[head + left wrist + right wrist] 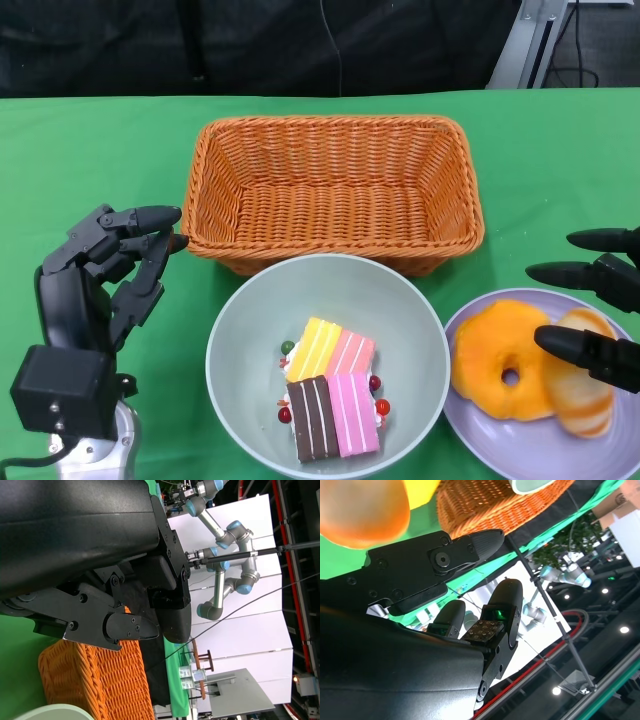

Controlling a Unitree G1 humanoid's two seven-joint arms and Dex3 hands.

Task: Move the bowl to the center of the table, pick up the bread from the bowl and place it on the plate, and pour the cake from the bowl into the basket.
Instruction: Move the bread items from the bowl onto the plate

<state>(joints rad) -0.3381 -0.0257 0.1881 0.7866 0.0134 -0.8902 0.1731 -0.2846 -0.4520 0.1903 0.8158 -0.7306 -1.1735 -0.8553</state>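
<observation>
Nearest my head camera, at six o'clock, sits the pale grey-green round bowl (327, 365), holding only the striped slab of cake (330, 389) in yellow, pink and brown with red berries beside it. I judge the bowl already centred and the bread already moved: at four o'clock the lilac round plate (470, 440) carries an orange ring-shaped bread (502, 368) and a striped bun (582, 385) touching it. What is left, as I read it, is pouring the cake into the orange woven rectangular basket (334, 190) at twelve o'clock, which has nothing in it.

My left hand (105, 270), at nine o'clock, holds nothing, fingers loosely bent beside the basket's corner. My right hand (598, 315), at three o'clock, hangs over the plate with fingers spread and nothing held. It is cut off by the picture's edge, and part of the bun is hidden beneath it.
</observation>
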